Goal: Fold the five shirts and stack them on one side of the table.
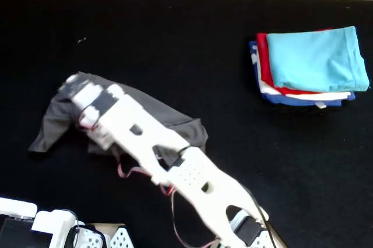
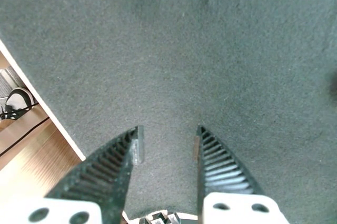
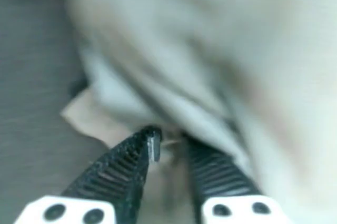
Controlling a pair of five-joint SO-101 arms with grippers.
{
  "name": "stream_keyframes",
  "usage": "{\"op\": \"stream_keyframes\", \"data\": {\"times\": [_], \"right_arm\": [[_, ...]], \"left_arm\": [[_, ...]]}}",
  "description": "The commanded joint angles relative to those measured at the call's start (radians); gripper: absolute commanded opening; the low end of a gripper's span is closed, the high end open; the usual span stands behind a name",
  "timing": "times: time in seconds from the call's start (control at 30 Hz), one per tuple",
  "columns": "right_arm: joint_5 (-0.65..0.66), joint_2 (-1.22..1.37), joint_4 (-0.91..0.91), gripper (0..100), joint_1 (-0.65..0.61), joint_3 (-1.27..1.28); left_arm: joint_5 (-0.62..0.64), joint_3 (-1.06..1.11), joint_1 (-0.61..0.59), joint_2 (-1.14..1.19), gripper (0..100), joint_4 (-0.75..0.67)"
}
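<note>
A crumpled dark grey shirt (image 1: 52, 123) lies on the black table (image 1: 175, 38) at the left. My right arm stretches across it from the front right, and its gripper (image 1: 71, 88) sits at the shirt's far left corner. In the right wrist view the gripper (image 3: 169, 145) is closing on a fold of the grey shirt (image 3: 210, 50), cloth bunched between the fingertips. My left gripper (image 2: 167, 142) hangs open over bare black cloth, holding nothing. A stack of folded shirts (image 1: 312, 64) rests at the far right, light blue on top, then red, white and blue.
The left arm's base (image 1: 35, 225) sits at the front left corner. In the left wrist view the table's edge (image 2: 42, 109) runs close beside the left gripper, with a wooden floor (image 2: 31, 155) beyond it.
</note>
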Motion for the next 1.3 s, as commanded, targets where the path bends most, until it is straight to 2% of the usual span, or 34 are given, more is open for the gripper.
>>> {"op": "stream_keyframes", "data": {"times": [0.0, 0.3, 0.57, 0.97, 1.07, 1.17, 1.27], "right_arm": [[0.014, -0.05, 0.053, 4.2, 0.087, -0.022], [0.012, -0.217, 0.088, 21.1, -0.05, -0.022], [0.012, -0.143, 0.067, 21.5, -0.16, -0.021], [0.02, -0.022, -0.039, 21.3, -0.036, -0.022], [0.077, -0.021, -0.081, 21.3, -0.001, -0.012], [0.13, -0.004, -0.088, 16.5, 0.024, -0.021], [0.158, -0.004, -0.088, 1.1, 0.039, -0.024]], "left_arm": [[-0.015, -0.013, -0.004, -0.028, 16, -0.015], [-0.015, -0.012, 0.01, -0.028, 16, -0.015], [-0.015, -0.012, 0.01, -0.027, 16, -0.015], [-0.015, -0.012, 0.01, -0.027, 16, -0.015], [-0.015, -0.012, 0.01, -0.027, 16, -0.015], [-0.015, -0.012, 0.012, -0.027, 16, -0.015], [-0.015, -0.013, 0.021, -0.028, 16, -0.015]]}}
